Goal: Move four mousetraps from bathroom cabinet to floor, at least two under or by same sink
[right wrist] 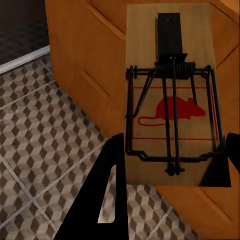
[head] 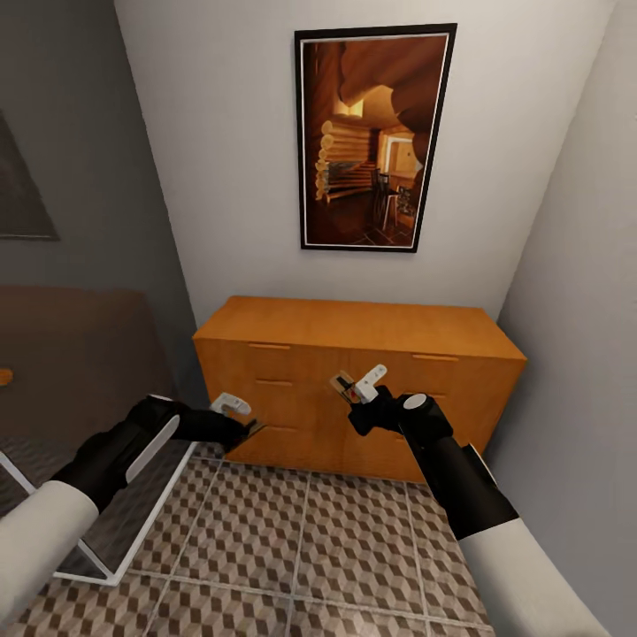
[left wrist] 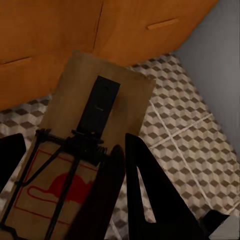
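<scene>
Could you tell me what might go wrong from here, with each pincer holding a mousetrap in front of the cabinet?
The left pincer grips its mousetrap at one end only, so it could slip and drop away from the sink. The right pincer holds its mousetrap close to the cabinet; swinging round could knock it against the drawer fronts.

On the white wall ahead of me hangs a black-framed picture [head: 375, 137] (a log-cabin interior in warm browns). To my left, a grey wall [head: 66, 159] carries a dark panel [head: 22, 190].
</scene>
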